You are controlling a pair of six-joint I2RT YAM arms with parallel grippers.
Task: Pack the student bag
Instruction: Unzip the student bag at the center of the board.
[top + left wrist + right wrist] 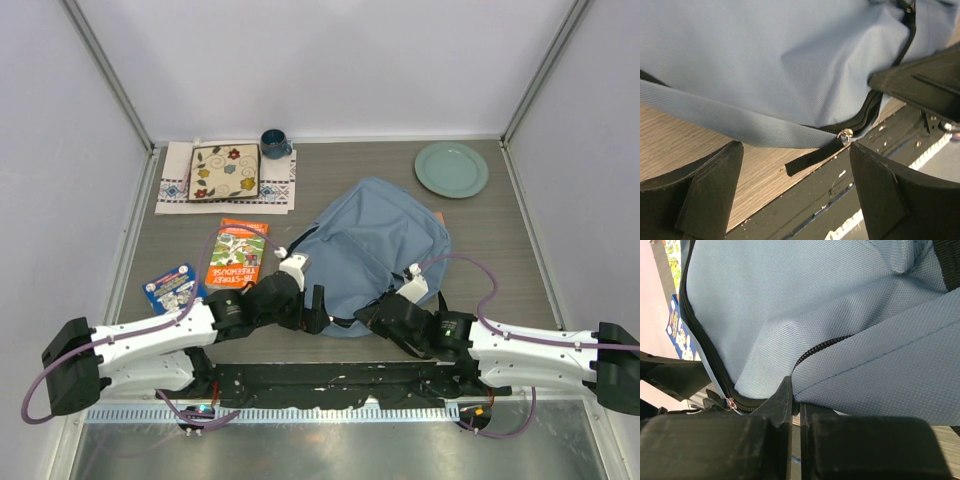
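One white-walled wooden table (530, 250), student bag (375, 235).

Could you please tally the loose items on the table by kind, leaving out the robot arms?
Bags: 1, student bag
Books: 2, orange book, blue book
Plates: 2, green plate, patterned square plate
Mugs: 1, mug
Mats: 1, placemat
Total: 7

Bag (375, 245) mid-bench (500, 260); book (237, 255) just left of it, booklet (170, 288) farther left; mat (176, 182) behind both, mug (274, 143) at its far-right corner; plate (452, 168) at far right.
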